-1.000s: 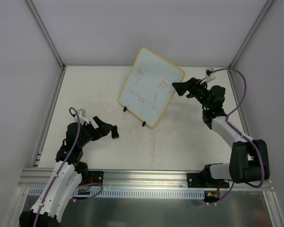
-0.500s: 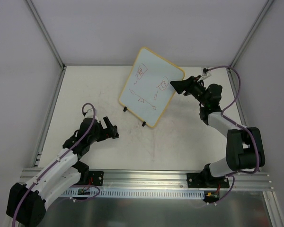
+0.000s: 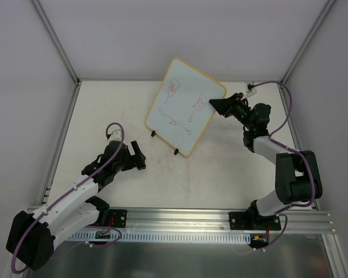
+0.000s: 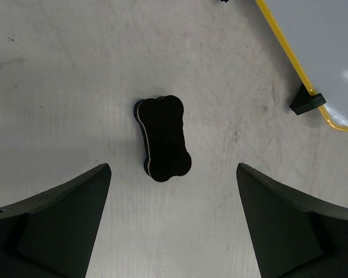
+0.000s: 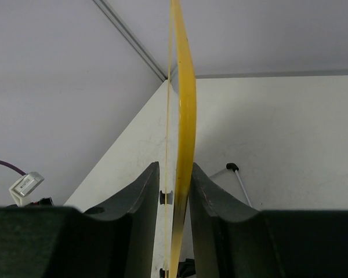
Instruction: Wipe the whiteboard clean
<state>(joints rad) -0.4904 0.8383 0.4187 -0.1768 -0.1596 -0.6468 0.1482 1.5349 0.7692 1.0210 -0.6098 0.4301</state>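
Note:
The whiteboard (image 3: 182, 107) stands tilted on its two black feet at the back middle of the table, with red doodles on its face. My right gripper (image 3: 217, 104) is shut on the whiteboard's right edge. In the right wrist view the yellow frame (image 5: 182, 116) runs upright between the two fingers (image 5: 209, 197). My left gripper (image 3: 138, 156) hangs open low over the table, left of the board. In the left wrist view a black bone-shaped eraser (image 4: 162, 136) lies flat on the table just ahead of the open fingers (image 4: 75, 202). One board corner (image 4: 330, 46) and a foot (image 4: 306, 104) show at the upper right.
White enclosure walls and grey corner posts (image 3: 55, 40) bound the table on three sides. A small white connector with a purple cable (image 3: 252, 88) sits at the back right corner. A thin white rod with a black tip (image 5: 238, 179) props the whiteboard up from behind.
The right gripper's jaws have come together onto the board's edge. The left arm has lowered toward the eraser with its jaws wide.

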